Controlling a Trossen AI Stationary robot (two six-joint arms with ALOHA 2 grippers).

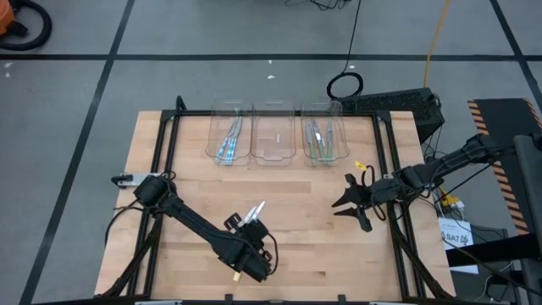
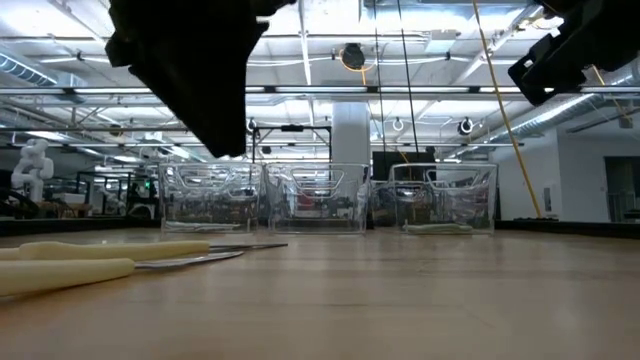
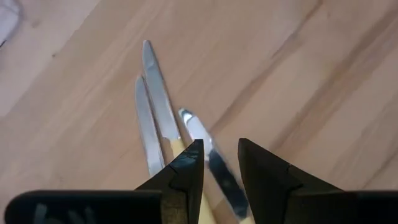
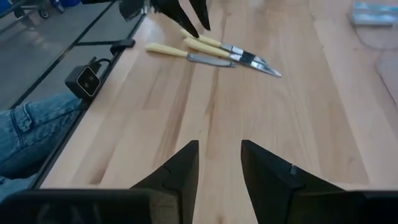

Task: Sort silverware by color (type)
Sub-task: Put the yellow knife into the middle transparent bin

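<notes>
Three utensils of the silverware with pale yellow handles (image 1: 252, 213) lie flat and close together on the wooden table (image 1: 322, 254) near its front; the low view shows their handles (image 2: 70, 268). My left gripper (image 3: 221, 155) hangs open just above them, pointing steeply down, one silvery blade (image 3: 214, 171) showing in the gap between its fingers. From the right wrist view, my left gripper's fingers (image 4: 194, 17) stand over the handles (image 4: 202, 43). My right gripper (image 1: 345, 200) waits open above the table's right part.
Three clear bins stand in a row at the table's far side: the left one (image 1: 230, 135) holds blue-handled utensils, the middle one (image 1: 273, 135) looks empty, the right one (image 1: 322, 137) holds green-handled ones. A person's leg in jeans (image 4: 28, 124) shows beside the table.
</notes>
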